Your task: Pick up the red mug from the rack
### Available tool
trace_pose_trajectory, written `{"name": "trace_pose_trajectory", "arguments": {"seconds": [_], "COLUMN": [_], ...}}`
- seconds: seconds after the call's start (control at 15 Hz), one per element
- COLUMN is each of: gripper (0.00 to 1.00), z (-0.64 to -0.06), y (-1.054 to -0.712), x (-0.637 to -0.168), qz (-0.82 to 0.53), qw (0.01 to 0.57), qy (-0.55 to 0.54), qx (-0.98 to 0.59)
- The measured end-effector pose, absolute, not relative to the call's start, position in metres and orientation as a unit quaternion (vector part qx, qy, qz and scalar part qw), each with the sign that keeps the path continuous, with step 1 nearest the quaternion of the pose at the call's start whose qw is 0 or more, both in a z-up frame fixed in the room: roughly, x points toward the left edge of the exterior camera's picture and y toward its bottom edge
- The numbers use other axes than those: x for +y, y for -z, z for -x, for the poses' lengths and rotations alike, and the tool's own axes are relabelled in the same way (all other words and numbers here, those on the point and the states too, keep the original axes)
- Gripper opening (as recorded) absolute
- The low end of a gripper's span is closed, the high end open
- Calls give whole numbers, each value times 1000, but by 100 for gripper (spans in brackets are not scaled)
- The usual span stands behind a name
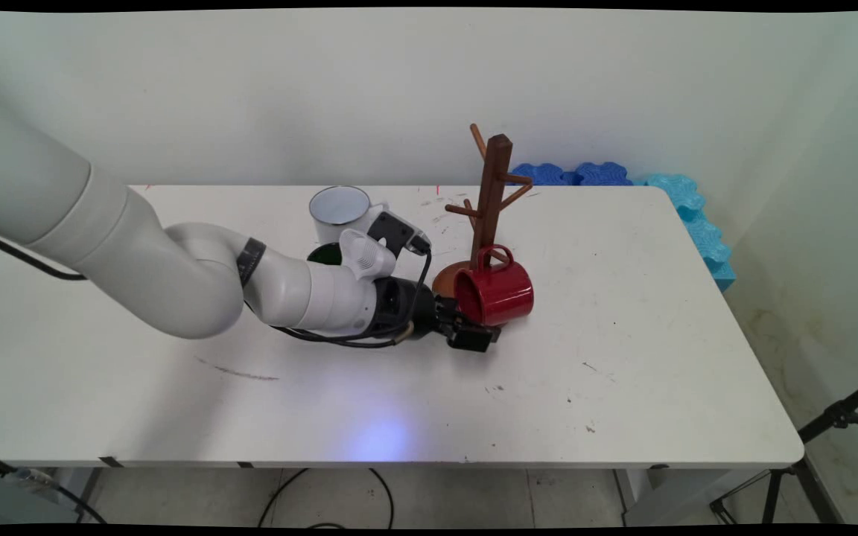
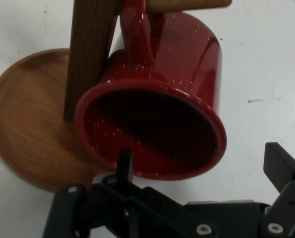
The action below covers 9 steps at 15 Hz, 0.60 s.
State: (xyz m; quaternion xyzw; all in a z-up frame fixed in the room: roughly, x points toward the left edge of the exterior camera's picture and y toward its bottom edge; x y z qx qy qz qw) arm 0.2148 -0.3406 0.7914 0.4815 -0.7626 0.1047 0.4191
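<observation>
A red speckled mug (image 1: 494,294) (image 2: 157,114) hangs tilted by its handle on a low peg of the wooden mug tree (image 1: 494,193), its mouth turned toward the hand. My gripper (image 1: 477,331) (image 2: 202,163) is low over the table just in front of the mug's rim and stands open. In the hand view the left fingertip (image 2: 125,163) lies before the lower rim, and the right one (image 2: 281,166) is clear of the mug on its right. The tree's post (image 2: 90,54) rises from a round wooden base (image 2: 28,129).
A white mug (image 1: 339,212) stands behind the arm's wrist, with a dark green thing (image 1: 323,255) partly hidden beside it. Blue foam pieces (image 1: 570,173) lie along the table's back right edge. A black tripod (image 1: 831,424) stands off the table's right end.
</observation>
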Motion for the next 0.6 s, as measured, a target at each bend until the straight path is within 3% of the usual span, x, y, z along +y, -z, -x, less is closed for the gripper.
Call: {"name": "trace_pose_trajectory", "arguments": {"seconds": [0.6], "gripper": [100], "z": [-203], "y": [-780], "x": [-354], "qz": [-485], "qw": [441], "qy": [-96], "qx": [-749]}}
